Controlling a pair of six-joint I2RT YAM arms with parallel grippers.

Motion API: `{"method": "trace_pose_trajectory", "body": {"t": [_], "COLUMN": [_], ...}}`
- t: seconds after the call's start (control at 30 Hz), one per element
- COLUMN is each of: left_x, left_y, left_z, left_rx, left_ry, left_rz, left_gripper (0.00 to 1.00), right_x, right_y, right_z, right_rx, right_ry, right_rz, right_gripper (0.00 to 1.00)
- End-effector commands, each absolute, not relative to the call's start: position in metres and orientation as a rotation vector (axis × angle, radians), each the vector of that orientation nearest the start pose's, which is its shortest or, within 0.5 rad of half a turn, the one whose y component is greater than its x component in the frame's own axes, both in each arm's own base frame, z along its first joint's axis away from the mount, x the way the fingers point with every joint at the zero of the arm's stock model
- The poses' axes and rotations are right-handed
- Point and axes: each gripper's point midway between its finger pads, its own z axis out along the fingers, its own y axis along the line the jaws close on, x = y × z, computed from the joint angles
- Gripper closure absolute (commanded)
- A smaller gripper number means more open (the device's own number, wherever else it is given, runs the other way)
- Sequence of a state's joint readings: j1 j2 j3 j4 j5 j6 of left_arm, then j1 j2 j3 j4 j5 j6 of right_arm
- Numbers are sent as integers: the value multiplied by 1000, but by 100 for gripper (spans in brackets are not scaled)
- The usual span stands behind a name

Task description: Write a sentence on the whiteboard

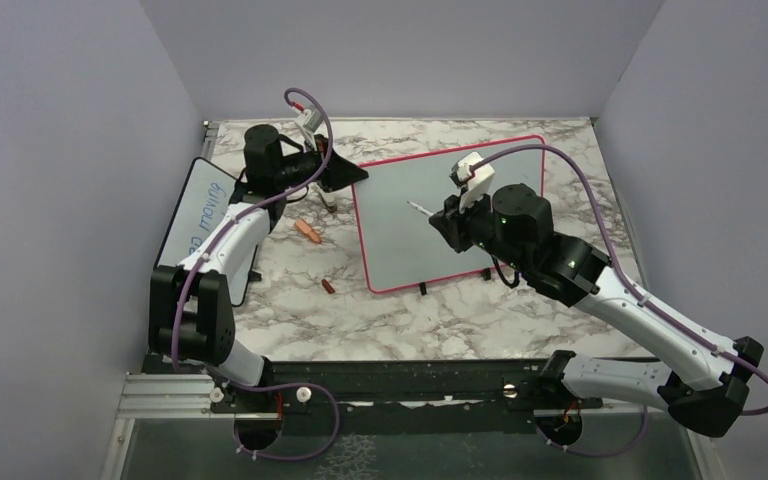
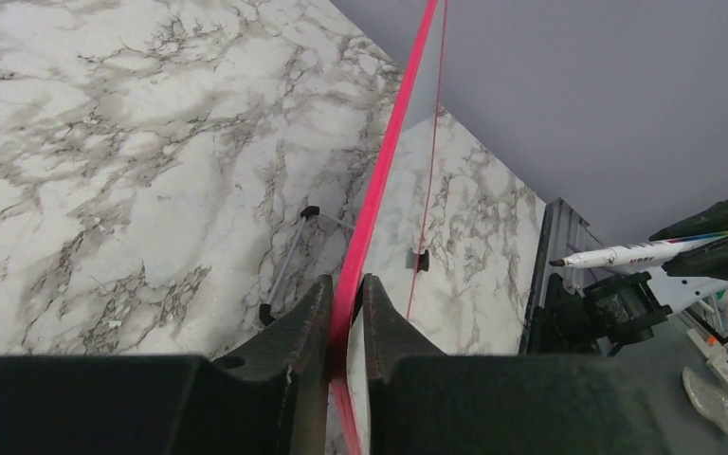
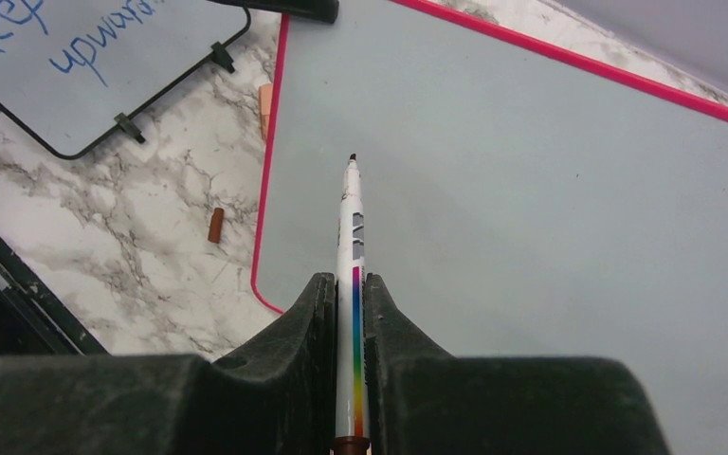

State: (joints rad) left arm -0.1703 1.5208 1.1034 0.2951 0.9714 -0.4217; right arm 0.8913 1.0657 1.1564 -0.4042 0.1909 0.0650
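Observation:
The whiteboard [image 1: 400,245] has a pink-red frame and stands tilted on small black feet in the middle of the table. Its surface is blank; no red-brown sentence shows. My left gripper [image 1: 353,173] is shut on the board's frame at its far left corner, and the left wrist view shows the fingers pinching the pink edge [image 2: 389,142]. My right gripper [image 1: 440,222] is shut on a white marker [image 3: 352,218] with a rainbow stripe. Its dark tip points at the left part of the board [image 3: 550,190]. I cannot tell whether the tip touches.
A smaller black-framed board [image 1: 200,215] with blue writing leans at the left; it also shows in the right wrist view [image 3: 85,66]. An orange cap [image 1: 308,230] and a red-brown cap [image 1: 329,287] lie on the marble left of the whiteboard. Grey walls close in on both sides.

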Motion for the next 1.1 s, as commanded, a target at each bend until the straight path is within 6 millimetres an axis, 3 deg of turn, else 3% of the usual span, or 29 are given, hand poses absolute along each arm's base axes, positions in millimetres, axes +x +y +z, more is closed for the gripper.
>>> {"method": "trace_pose_trajectory", "body": {"t": [0.0,0.13,0.57,1.07], "left_x": [363,355,335,338], "left_y": [-221,-219,-207,-207], "left_z": [283,280,259,251], "left_rx": [622,621,579,574], "left_ry": [1651,1649,1670,1688], "left_rz": [-1245,-1227,-1144,-1137], "left_gripper": [91,100,100,100], "right_x": [244,243,238,240], "right_y": [267,274,289,306], "right_z": [320,322,317,306], "right_rx": [-687,-685,-708,-723], "right_ry": [1729,1705,1663,1668], "right_rz": [503,469,351,287], "right_gripper": [99,99,100,100]}}
